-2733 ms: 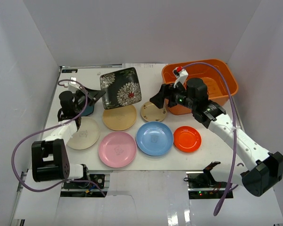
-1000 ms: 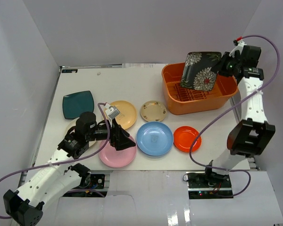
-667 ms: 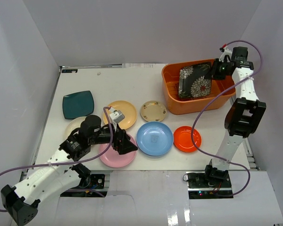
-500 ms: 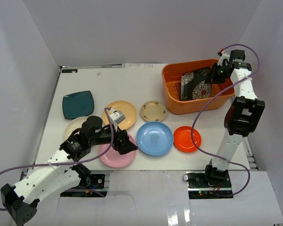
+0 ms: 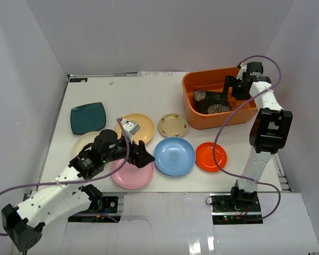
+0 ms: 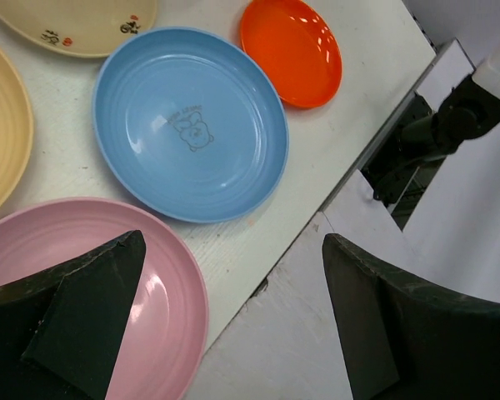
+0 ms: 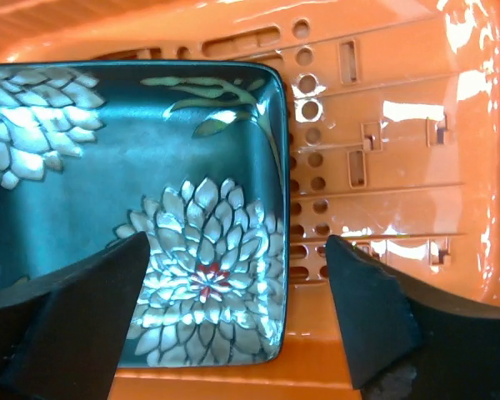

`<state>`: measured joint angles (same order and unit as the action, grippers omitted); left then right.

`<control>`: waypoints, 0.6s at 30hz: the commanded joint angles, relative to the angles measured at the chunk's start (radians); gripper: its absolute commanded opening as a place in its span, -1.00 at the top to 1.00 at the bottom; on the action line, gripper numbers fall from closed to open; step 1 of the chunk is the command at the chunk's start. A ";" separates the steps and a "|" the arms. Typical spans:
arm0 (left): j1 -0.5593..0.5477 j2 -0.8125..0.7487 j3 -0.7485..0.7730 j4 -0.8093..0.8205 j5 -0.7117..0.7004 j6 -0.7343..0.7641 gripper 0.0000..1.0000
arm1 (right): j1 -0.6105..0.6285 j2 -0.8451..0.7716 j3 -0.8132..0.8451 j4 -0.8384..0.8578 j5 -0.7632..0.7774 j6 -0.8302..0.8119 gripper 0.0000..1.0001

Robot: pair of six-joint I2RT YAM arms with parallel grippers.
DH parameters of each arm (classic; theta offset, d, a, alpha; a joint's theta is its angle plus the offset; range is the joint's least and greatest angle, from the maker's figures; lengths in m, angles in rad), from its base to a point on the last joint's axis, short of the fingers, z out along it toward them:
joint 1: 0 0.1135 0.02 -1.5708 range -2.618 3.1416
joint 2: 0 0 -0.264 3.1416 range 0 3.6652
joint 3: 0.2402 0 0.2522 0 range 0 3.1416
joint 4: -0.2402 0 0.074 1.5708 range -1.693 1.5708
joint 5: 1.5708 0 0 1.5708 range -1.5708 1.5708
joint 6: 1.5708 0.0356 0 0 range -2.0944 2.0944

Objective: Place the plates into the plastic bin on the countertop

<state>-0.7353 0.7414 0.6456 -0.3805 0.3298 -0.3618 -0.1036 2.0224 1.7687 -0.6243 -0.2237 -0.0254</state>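
My right fingers [image 7: 375, 321] stand wide apart above the black flowered plate [image 7: 150, 208], which lies inside the orange bin [image 7: 383, 125], seemingly flat on its slotted bottom. My left fingers [image 6: 83, 317] gape wide, holding nothing, over the pink plate [image 6: 162, 325] at the desk [image 6: 333, 150] edge, just beside the blue plate [image 6: 192, 125].

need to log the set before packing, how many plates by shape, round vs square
round plates: 6 (pink, blue, orange-red, yellow, cream, tan)
square plates: 2 (teal on the countertop, black floral in the bin)
total: 8
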 commanded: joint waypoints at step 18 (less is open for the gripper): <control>0.421 0.458 0.339 0.106 -0.281 -0.195 -0.93 | 0.294 -0.856 -0.699 0.612 0.006 0.361 -0.80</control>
<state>-0.4679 1.1908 0.9562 -0.2581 0.0879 -0.5076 0.1440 1.2846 1.2160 -0.1257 -0.1612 0.2581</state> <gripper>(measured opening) 0.967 0.903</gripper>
